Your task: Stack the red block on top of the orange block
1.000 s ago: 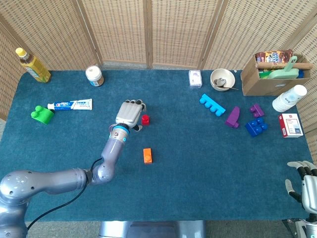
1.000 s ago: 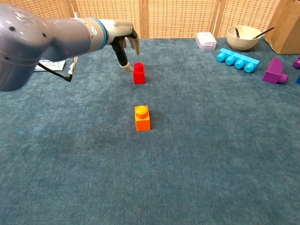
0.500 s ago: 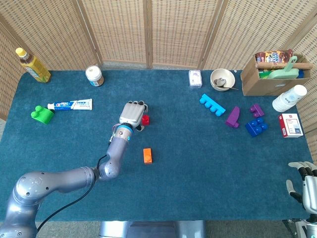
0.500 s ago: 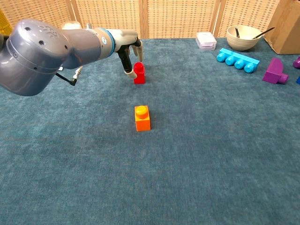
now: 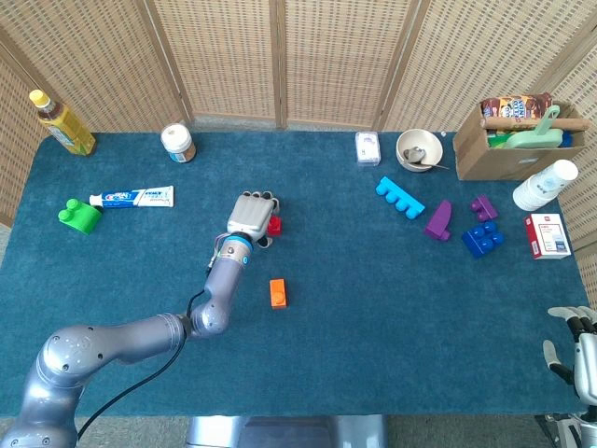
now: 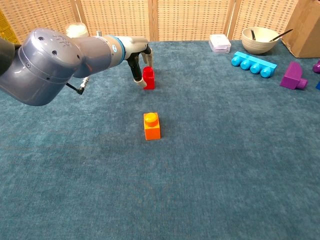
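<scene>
Meanwhile, the left hand (image 6: 138, 55) closes around the red block (image 6: 148, 78), fingers touching its side, though whether the block is truly gripped cannot be told. The block sits on the blue table (image 6: 225, 165), well apart from the orange block (image 6: 152, 126) nearer the robot. A shallow, one-sided contact could tip or nudge the red block away (it looks light). The right hand (image 5: 583, 355) rests at the table's edge, released and idle.

My glossy grey left arm (image 6: 55, 62), blue wrist ring, black cable, pale hand (image 5: 251, 216) with dark fingers.
</scene>
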You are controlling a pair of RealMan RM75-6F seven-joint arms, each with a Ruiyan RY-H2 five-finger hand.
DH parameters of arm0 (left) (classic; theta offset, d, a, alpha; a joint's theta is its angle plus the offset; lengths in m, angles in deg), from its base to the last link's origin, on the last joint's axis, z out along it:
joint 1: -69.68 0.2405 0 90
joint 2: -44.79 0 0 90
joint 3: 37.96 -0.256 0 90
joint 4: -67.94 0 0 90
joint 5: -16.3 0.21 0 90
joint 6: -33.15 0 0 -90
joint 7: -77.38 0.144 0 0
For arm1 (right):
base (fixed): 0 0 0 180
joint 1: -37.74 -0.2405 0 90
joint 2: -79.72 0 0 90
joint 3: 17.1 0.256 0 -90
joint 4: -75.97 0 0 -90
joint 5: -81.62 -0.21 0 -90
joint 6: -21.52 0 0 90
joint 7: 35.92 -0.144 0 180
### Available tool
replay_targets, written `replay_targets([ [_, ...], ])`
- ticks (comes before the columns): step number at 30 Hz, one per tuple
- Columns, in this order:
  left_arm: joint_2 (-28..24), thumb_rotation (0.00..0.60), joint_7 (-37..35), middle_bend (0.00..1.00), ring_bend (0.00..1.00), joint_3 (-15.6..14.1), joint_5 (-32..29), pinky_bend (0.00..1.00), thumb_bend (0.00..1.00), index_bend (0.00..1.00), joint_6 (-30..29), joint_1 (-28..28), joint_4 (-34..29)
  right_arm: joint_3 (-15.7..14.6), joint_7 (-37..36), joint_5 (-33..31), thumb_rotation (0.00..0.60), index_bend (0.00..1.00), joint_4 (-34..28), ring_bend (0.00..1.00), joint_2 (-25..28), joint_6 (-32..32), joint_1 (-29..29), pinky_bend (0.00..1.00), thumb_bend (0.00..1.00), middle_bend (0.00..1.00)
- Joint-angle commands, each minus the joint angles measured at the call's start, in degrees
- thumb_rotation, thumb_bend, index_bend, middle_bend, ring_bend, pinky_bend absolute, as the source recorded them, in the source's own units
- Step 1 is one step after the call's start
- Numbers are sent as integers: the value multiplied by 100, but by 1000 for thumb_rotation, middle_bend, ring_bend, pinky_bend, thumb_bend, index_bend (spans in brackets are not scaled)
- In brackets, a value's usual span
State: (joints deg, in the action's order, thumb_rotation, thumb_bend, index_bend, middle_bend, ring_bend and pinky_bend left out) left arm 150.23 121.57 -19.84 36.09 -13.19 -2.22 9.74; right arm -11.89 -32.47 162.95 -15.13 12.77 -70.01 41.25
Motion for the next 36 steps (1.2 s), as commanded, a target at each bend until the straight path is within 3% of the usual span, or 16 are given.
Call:
replay_targets([
  [1,46,600,-5,230,236,17,-22,222,280,344,35,-11,78,2,1,3,600,325,3,248,1,-9,7,341,322,354],
  [14,294,600,-63,286,284,130,79,190,287,443,44,-87,453,1,12,-11,600,326,-9,249,14,-18,45,341,323,354],
  [27,457,600,36,343,328,183,91,251,325,517,108,-103,707,-14,-48,-2,599,326,17,248,22,-94,128,341,322,354],
  [36,290,600,-60,379,351,276,289,260,336,556,-27,-16,438,-7,-34,2,600,326,30,248,-1,-71,123,340,323,354],
])
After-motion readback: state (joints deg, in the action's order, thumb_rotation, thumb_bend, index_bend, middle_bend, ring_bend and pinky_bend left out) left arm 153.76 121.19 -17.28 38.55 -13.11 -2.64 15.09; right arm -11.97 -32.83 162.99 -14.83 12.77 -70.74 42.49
